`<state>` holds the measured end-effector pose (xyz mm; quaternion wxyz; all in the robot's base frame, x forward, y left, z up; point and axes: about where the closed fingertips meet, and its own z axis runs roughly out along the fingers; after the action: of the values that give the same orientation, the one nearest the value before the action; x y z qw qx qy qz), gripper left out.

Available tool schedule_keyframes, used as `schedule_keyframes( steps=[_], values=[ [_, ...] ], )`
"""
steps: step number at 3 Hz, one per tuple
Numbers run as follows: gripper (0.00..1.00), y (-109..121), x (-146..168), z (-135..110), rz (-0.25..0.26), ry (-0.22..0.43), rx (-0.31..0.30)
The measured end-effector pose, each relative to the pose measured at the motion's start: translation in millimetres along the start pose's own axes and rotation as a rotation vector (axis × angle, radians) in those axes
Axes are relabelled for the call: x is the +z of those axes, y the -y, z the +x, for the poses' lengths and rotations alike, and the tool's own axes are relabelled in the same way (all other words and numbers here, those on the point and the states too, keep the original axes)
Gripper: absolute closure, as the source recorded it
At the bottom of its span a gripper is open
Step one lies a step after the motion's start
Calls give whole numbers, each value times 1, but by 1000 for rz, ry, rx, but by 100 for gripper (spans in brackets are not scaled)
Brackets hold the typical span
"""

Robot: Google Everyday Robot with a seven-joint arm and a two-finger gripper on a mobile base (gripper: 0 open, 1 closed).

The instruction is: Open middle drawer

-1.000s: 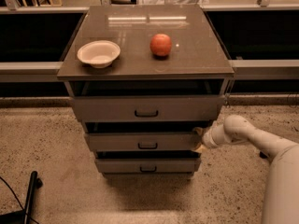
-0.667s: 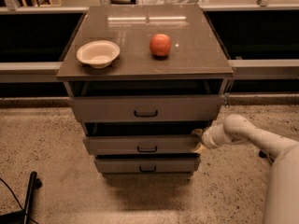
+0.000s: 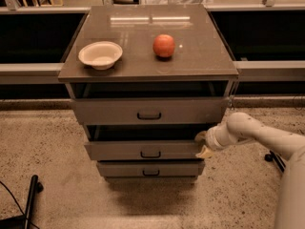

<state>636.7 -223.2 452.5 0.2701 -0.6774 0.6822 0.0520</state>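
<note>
The grey cabinet has three drawers. The middle drawer (image 3: 143,150), with a small dark loop handle (image 3: 150,154), is pulled out a little, with a dark gap above its front. My gripper (image 3: 203,145) is at the right end of that drawer's front. One fingertip (image 3: 200,136) is over the top edge and a yellowish one (image 3: 206,152) is on the front face, and it is opening. My white arm (image 3: 257,132) reaches in from the right.
The top drawer (image 3: 148,110) also stands slightly out; the bottom drawer (image 3: 150,169) sits below. A white bowl (image 3: 100,54) and a red apple (image 3: 164,46) rest on the cabinet top (image 3: 200,61). A black pole (image 3: 29,199) lies on the floor at lower left.
The middle drawer's front has slid a little further out toward the camera, and my gripper has moved with it.
</note>
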Motion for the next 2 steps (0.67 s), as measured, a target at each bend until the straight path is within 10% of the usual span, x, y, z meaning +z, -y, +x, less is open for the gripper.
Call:
schedule_keyframes(
  steps=[2],
  values=[
    [22, -88, -60, -53, -122, -77, 39]
  ],
)
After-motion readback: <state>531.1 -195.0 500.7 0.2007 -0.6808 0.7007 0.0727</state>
